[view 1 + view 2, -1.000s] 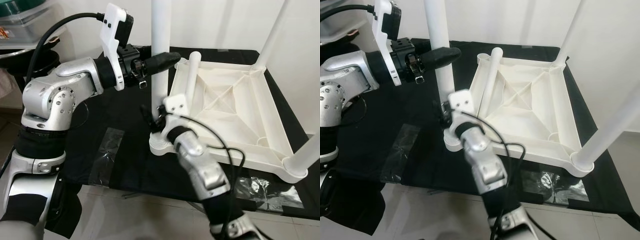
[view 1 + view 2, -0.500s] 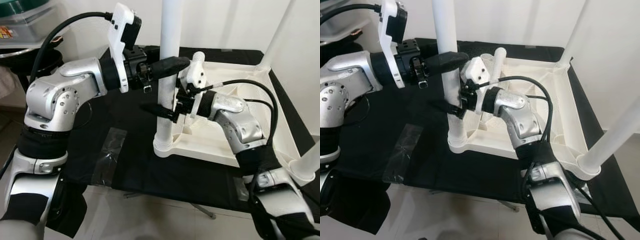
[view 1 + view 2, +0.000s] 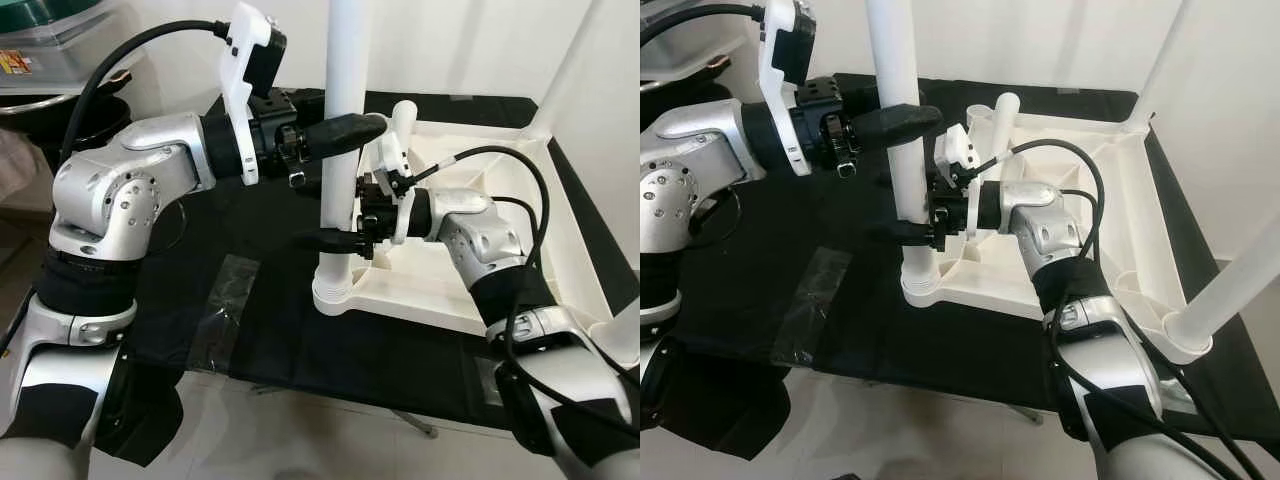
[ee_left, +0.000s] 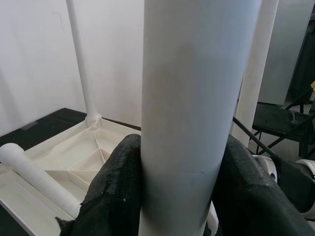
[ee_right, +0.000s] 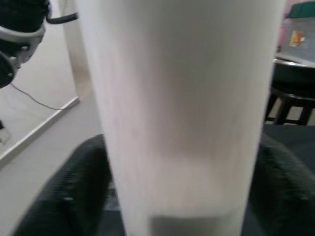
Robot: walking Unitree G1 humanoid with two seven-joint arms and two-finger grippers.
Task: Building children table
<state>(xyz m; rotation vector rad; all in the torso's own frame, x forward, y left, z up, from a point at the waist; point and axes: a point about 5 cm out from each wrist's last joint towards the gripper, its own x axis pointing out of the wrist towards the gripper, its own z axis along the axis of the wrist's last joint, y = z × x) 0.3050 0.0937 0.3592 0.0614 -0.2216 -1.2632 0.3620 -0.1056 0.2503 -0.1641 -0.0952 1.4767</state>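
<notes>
A white table top lies upside down on a black-covered surface. At its near-left corner a white leg stands upright in its socket. High on this leg my left gripper is shut; the left wrist view has the leg between both pads. Lower on the same leg is my right gripper, reaching in from the right. In the blurred right wrist view its fingers stand open around the leg. A loose leg leans inside the top.
Other legs rise at the far right corner and the near right corner. Clear tape patches lie on the black cover. A green-lidded bin sits at the far left. The right arm's black cable loops over the top.
The view has shifted. My right arm swung round from the front to the right side of the leg, and its fingers moved a little higher. The left gripper kept its hold.
</notes>
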